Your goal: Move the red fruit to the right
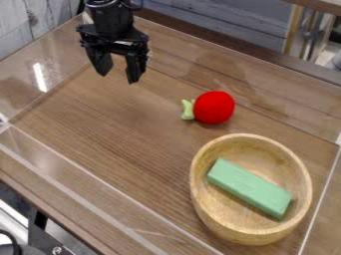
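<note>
red fruit (pixel 214 107): resting on bench (pixel 114 134), beyond wooden bowl (pixel 198 195), leafy stub facing gripper's side. gripper (pixel 119 74): hanging well apart, fingers spreading at least partly, seemingly holding nothing; likely needing to cross over before grasping. green block (pixel 250 189): lying inside bowl, probably playing no part.

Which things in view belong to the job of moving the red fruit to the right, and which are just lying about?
Part of the job:
- red fruit
- pincer

Just lying about:
- wooden bowl
- green block, inside the bowl
</note>
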`<state>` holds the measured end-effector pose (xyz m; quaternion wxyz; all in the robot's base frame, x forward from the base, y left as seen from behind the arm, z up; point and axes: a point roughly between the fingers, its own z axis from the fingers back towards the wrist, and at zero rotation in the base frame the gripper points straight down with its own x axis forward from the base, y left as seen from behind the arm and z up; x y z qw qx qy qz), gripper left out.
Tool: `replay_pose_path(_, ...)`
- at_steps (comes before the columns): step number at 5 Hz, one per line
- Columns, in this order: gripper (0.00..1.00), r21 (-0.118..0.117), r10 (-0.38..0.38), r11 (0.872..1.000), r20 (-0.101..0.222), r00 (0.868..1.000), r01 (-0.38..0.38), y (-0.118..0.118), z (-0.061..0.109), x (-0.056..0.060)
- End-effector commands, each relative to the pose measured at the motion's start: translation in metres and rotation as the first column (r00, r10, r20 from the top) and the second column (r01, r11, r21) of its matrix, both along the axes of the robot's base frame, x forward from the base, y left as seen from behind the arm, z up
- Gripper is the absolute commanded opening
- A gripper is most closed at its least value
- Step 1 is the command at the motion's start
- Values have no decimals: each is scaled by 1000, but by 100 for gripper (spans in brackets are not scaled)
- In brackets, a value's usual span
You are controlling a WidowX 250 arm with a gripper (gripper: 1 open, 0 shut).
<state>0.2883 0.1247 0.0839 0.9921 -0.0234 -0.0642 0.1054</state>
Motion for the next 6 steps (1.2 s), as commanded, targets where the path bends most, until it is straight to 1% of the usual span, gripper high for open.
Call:
replay_pose_path(1, 100, 44, 69, 996, 71, 995, -72, 9, 28, 5)
replay_pose_path(3, 100, 58, 23, 998, 67, 997, -27, 22, 27, 2)
replay_pose_path(4, 100, 57, 34, 998, 62, 997, -37, 14, 7, 0)
replay_pose_path(5, 100, 55, 59, 996, 81, 995, -64, 2, -11, -3)
replay_pose_path(6, 100, 49, 56, 997, 104, 993, -61, -7, 3, -11)
